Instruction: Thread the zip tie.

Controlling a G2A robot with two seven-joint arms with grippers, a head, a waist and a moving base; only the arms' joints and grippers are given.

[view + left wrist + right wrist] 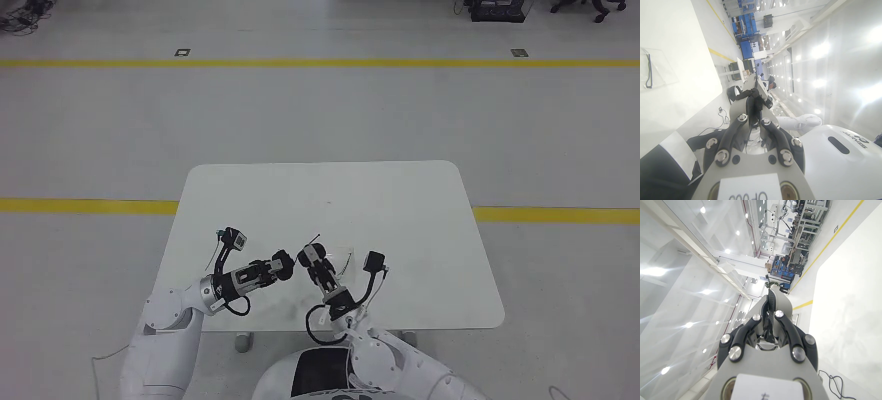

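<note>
Black zip tie [648, 70] (in clear bag [665, 62])

A white tabletop [400, 200] lay beneath the right end effector [312, 258], a clear bag [343, 262] just beside it. Yellow floor lines [320, 63] ran well beyond.

One white counter [400, 200]; two pincers, the left pincer [754, 89] and the right pincer [770, 294]; one clear plastic sleeve [660, 62] on the counter; one thin black zip tie [649, 70] lying on that sleeve.
</note>
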